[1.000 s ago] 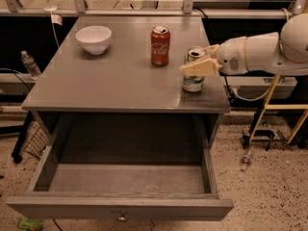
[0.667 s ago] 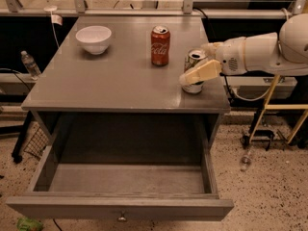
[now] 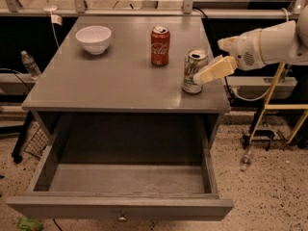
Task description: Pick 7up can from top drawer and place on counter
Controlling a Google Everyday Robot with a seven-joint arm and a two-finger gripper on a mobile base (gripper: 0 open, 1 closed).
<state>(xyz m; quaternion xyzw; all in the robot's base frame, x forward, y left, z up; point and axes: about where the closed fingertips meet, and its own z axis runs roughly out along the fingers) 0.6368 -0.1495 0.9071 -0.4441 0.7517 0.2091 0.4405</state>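
The 7up can stands upright on the counter, near its right front corner. My gripper reaches in from the right at can height. Its jaws are open, with one cream finger lying along the can's right side and its tip just overlapping the can. The other finger is in plain view, to the right of the can and farther back. The top drawer is pulled fully out below the counter. Its knob shows at the front, and nothing shows inside it.
A red Coca-Cola can stands at the counter's middle back, left of the 7up can. A white bowl sits at the back left. A yellow-framed stand and a bottle are on the floor at right.
The finger that lay across the front of the 7up can has drawn back to the right, mostly off the can. The can stays upright in the same spot on the counter.
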